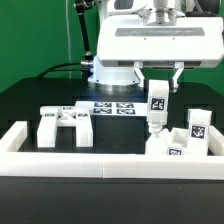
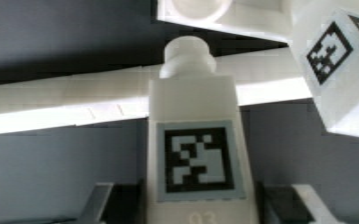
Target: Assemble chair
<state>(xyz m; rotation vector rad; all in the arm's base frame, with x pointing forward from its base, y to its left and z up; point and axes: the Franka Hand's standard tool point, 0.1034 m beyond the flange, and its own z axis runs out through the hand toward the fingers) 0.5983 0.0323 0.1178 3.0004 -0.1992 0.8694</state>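
1. The white blocky plastic bar with a black-and-white square tag point(image 1: 158, 100) point(image 2: 190, 110) hangs upright over the matte black worktop point(image 1: 30, 100), toward its front edge on the exterior view's right. Whether its lower end touches the parts beneath cannot be told.
2. The two-finger gripper point(image 1: 158, 84) point(image 2: 197, 205) holds the bar's upper part with its jaws narrow. In the wrist view, 1 dark finger point(image 2: 108, 203) shows on each side of the bar.
3. A cluster of white tagged plastic blocks point(image 1: 190, 135) sits in the worktop's front corner, just below the bar.
4. A white open-frame plastic part point(image 1: 65, 125) lies near the front edge, on the exterior view's left.
5. The marker board point(image 1: 112, 107) lies flat mid-worktop, behind both groups.
6. A long white border rail point(image 1: 100, 162) runs along the front edge and turns back at both corners.
7. A green backdrop point(image 1: 30, 40) closes the room behind the arm's white base point(image 1: 115, 72).
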